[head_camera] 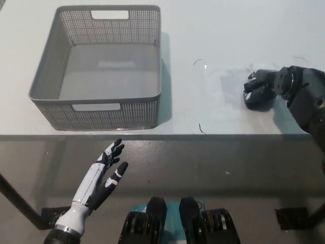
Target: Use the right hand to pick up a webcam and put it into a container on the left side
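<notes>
— Head view: where does the webcam [252, 99] lie from the right hand [264, 85]?

— Directly under it, at the table's [223, 35] right side. The black fingers curl down over a small dark shape; I judge it a grip, though the contact is hidden.

— And the container [96, 108]?

— Well apart, far to the left, and nothing lies in it. The carry runs leftward across the table. The left hand [104, 175] rests spread, empty, below the table's near edge.

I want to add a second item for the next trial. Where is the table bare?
Bare tabletop lies between the basket and the right hand, and along the far edge right of the basket. The basket's floor is bare too. It is crowded only at the right hand. The left hand rests below the table edge.
</notes>
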You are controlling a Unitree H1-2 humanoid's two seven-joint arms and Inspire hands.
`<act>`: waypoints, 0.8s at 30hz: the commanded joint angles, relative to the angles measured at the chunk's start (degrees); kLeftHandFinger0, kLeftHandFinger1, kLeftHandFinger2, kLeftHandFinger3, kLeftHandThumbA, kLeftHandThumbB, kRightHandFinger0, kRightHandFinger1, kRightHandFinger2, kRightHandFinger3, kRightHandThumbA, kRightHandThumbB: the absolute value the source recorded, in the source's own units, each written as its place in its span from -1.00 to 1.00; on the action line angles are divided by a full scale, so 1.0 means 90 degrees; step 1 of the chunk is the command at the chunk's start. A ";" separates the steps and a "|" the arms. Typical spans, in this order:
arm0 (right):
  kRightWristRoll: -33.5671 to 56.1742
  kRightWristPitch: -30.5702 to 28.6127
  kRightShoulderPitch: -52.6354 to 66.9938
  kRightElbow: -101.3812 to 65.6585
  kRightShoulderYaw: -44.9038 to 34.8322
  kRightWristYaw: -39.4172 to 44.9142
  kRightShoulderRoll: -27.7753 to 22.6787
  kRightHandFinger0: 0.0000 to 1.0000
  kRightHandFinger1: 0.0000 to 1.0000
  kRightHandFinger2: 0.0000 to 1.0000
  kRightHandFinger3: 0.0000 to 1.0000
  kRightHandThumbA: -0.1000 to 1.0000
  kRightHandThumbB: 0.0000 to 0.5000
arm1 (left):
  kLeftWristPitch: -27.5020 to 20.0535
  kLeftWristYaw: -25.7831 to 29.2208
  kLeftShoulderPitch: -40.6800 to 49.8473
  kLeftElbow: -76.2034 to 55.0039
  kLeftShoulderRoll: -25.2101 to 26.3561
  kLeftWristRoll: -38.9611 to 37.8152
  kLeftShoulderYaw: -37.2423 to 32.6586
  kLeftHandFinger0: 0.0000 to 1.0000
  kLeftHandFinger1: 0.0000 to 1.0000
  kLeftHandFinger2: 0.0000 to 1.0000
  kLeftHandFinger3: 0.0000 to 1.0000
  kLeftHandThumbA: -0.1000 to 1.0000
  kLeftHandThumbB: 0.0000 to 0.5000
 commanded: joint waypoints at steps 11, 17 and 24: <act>0.0350 -0.0520 0.0181 -0.0116 -0.0898 -0.3280 0.0064 -0.98 -0.67 -0.36 -0.01 -1.00 -0.24 | -0.0107 -0.0028 -0.0373 -0.0054 0.0125 -0.0050 0.0099 1.00 1.00 1.00 1.00 0.79 -0.56; 0.0517 -0.0725 0.0112 -0.0114 -0.1271 -0.3537 0.0004 -1.00 -0.51 -0.04 -0.35 -1.00 -0.20 | -0.0118 -0.0049 -0.0413 -0.0040 0.0145 -0.0048 0.0089 1.00 1.00 1.00 1.00 0.83 -0.52; 0.0747 -0.0999 -0.0122 -0.0531 -0.1858 -0.3895 -0.0143 -1.00 -0.28 0.65 0.18 -1.00 -0.23 | -0.0107 -0.0075 -0.0413 -0.0059 0.0163 -0.0070 0.0081 1.00 1.00 1.00 1.00 0.84 -0.52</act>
